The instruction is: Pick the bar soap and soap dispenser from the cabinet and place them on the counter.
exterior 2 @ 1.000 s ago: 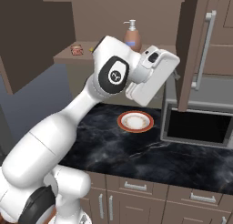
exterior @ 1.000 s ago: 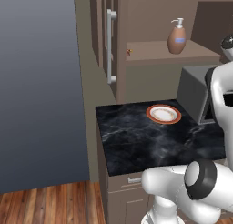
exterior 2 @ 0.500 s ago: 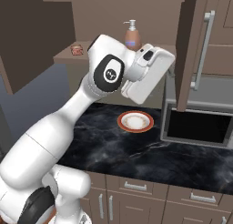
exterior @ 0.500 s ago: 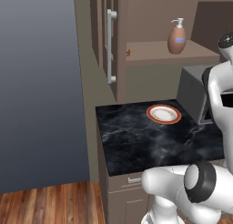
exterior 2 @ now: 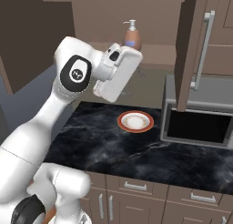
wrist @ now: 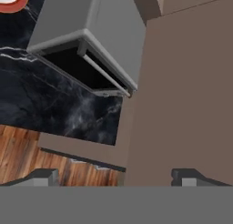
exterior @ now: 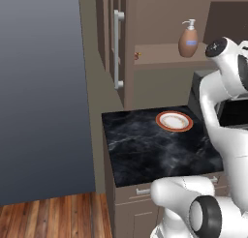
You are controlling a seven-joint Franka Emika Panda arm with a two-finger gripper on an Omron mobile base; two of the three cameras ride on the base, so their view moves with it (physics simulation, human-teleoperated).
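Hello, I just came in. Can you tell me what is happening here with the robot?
The arm is raised in front of the open cabinet, and its gripper is open and holds nothing. The soap dispenser stands on the cabinet shelf, untouched. A small orange thing at the shelf's left end may be the bar soap, but it is too small to tell. On the counter lies a plate beside the microwave. Nothing from the cabinet is on the counter yet.

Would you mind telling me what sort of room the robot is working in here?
It looks like a rendered home kitchen: a black marble counter on drawer units, an open wooden wall cabinet holding a soap dispenser, and a grey microwave beside a plate.
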